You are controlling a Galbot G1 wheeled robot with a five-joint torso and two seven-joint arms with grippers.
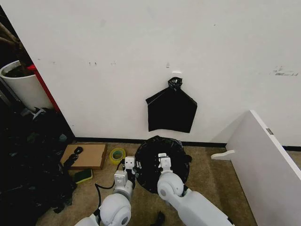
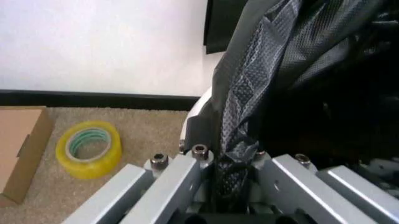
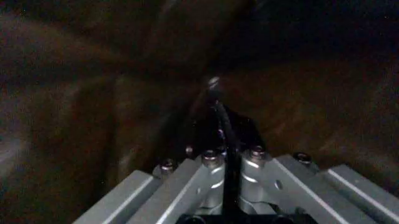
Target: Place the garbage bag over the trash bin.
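Note:
The black garbage bag (image 1: 162,157) lies spread over the trash bin on the floor by the wall, so the head view hides the bin. My left gripper (image 1: 129,164) is at the bag's left edge, shut on a fold of crinkled plastic (image 2: 240,140). In the left wrist view, a strip of the white trash bin (image 2: 198,109) shows beside that fold. My right gripper (image 1: 163,161) reaches into the bag's dark middle. In the right wrist view, the right gripper (image 3: 232,156) is shut on a thin ridge of the black film.
A flat black bundle (image 1: 171,110) with a knotted top hangs on the wall above the bin. Yellow tape (image 1: 117,154) and a cardboard box (image 1: 87,155) lie to the left. A white panel (image 1: 263,160) stands at right. A white plant pot (image 1: 21,84) and dark clutter fill the far left.

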